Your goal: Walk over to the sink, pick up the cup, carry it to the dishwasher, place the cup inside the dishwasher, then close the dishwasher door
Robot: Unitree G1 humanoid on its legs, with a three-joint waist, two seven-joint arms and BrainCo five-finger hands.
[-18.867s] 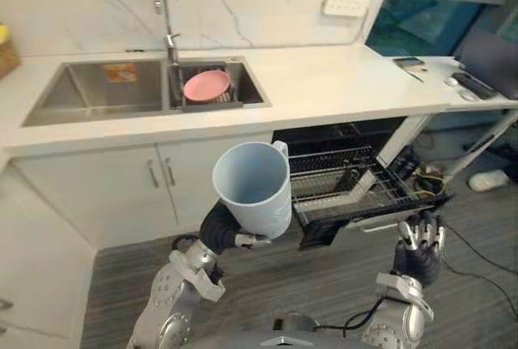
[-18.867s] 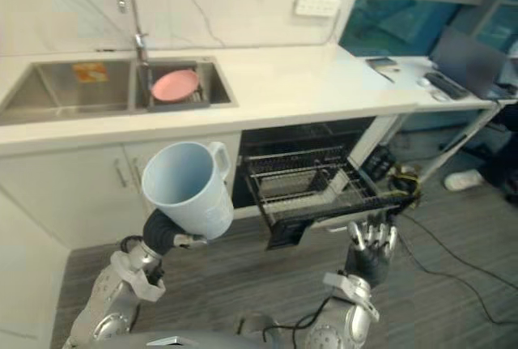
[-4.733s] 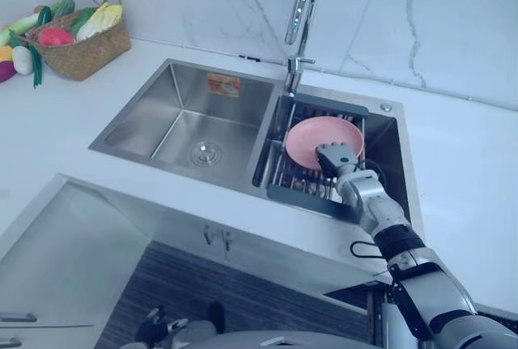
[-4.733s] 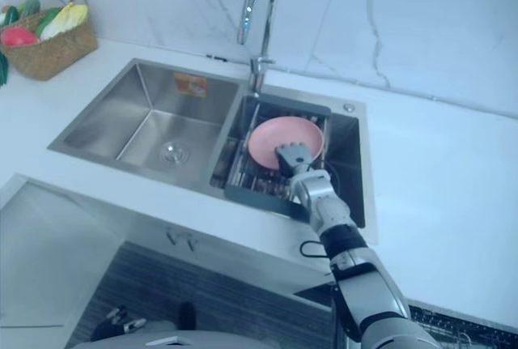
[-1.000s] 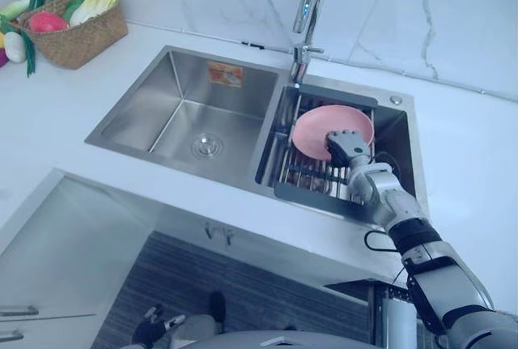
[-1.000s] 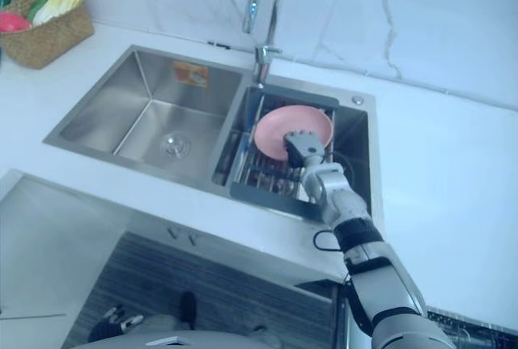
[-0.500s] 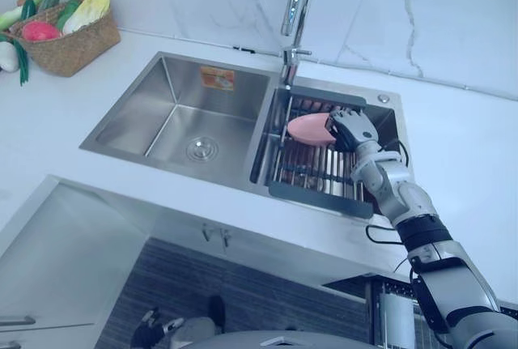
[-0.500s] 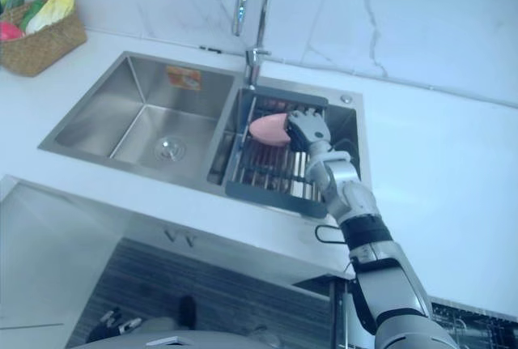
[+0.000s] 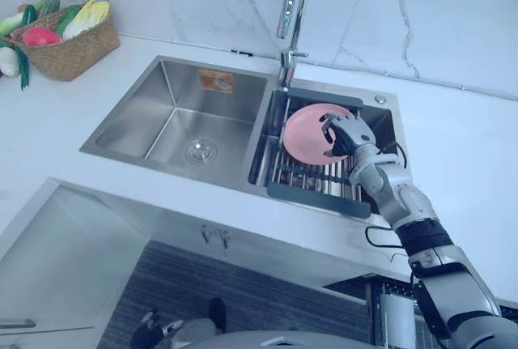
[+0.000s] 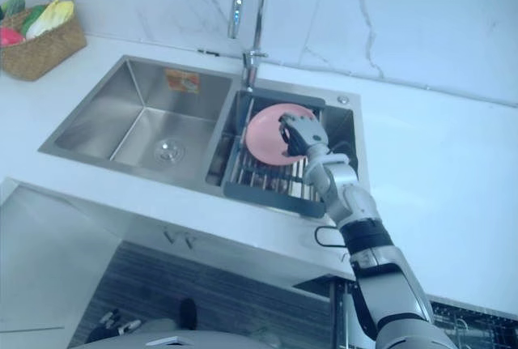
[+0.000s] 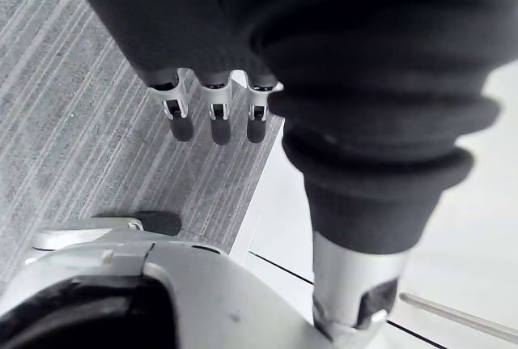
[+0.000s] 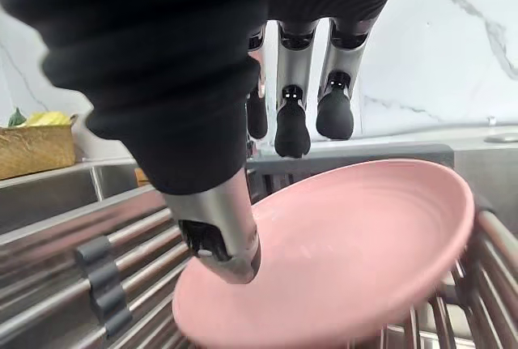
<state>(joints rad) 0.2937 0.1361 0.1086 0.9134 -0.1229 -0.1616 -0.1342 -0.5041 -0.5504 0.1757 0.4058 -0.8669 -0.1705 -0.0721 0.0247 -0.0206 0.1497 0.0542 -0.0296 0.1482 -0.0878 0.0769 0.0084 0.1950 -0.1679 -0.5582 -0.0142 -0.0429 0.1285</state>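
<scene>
A pink plate (image 9: 309,132) leans tilted in the dark dish rack (image 9: 312,185) in the sink's right basin. My right hand (image 9: 346,134) reaches over the plate's right side. In the right wrist view its fingers (image 12: 291,122) hang loosely bent just above the plate (image 12: 364,236) with a gap under them, and the thumb (image 12: 222,240) rests at the plate's near rim. My left hand (image 11: 212,114) hangs low beside the cabinet, fingers straight toward the striped floor, holding nothing.
The steel left basin (image 9: 174,118) has a drain. A tall chrome faucet (image 9: 291,9) rises behind the rack. A wicker basket (image 9: 69,33) of vegetables stands at the far left of the white counter (image 9: 461,146). Cabinet fronts run below the counter edge.
Half a second ago the right hand held the plate raised and edge-on; now the plate lies back tilted in the rack and the fingers have loosened off it.
</scene>
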